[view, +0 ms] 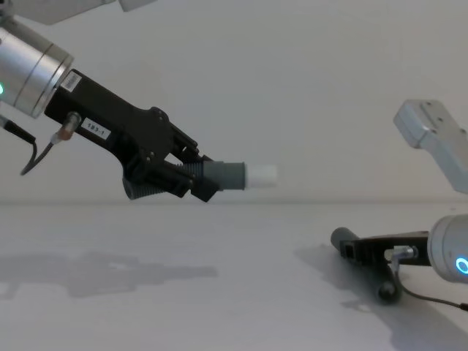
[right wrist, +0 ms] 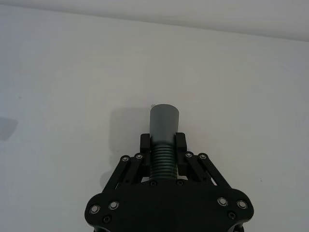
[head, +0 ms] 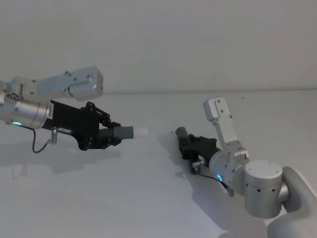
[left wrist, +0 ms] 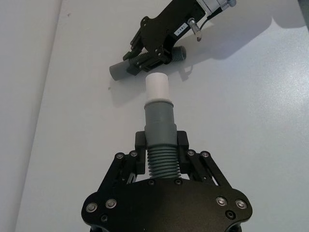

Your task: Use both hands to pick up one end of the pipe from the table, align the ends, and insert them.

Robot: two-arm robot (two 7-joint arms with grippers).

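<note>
My left gripper pinches the white-tipped pipe piece up in the air; my right gripper pinches the grey piece low at the table. The 2 ends sit well apart. I judge aligning comes next: I'd raise the open mouth to face the white stub.

In the chest view, the black body of the left claw carries a small white label, at about ten o'clock from the fingertips, that appears to read "183-1". A second white sticker, farther along toward ten o'clock, is too small to read. The right claw bears a white tag whose print is illegible.
</note>
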